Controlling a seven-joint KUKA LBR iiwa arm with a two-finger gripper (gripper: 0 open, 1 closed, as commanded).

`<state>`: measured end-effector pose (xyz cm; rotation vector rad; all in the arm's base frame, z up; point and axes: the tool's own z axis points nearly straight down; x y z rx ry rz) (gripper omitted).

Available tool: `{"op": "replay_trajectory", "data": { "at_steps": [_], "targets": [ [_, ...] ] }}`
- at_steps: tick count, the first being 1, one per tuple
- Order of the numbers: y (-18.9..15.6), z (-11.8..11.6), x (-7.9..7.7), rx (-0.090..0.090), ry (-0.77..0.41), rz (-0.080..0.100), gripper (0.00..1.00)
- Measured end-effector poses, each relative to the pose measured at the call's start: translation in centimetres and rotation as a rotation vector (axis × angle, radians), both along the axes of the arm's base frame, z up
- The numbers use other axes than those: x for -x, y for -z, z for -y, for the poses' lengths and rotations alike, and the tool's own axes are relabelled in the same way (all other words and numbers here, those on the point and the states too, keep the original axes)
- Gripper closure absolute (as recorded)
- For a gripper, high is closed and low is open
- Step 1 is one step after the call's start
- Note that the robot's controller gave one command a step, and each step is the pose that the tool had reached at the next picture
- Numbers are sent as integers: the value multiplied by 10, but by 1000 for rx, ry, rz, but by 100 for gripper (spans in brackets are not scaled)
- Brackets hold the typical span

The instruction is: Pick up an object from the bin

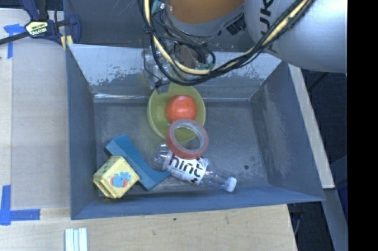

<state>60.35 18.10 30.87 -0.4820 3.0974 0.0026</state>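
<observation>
Just beside gripper (157,78): green bowl (156,117), orange ball (181,108), tape ring (188,137).
Its grip cannot be told; bottle (189,169) reads "hint".

We see the arm (295,2) cut off at 12 o'clock, its cables (183,69) looping near the green bowl's (156,117) far rim.

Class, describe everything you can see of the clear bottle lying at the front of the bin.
The clear plastic bottle lies on its side near the bin's front wall, pale cap pointing right. A white label reads "hint" in dark letters. Its left end looks crumpled and meets the blue angled piece; the reddish tape ring overlaps its upper side.
</observation>
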Motion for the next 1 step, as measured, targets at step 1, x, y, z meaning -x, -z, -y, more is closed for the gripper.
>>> {"op": "replay_trajectory", "data": {
  "at_steps": [1],
  "targets": [
    [61,-8,26,1,-242,-5,100]
  ]
}}
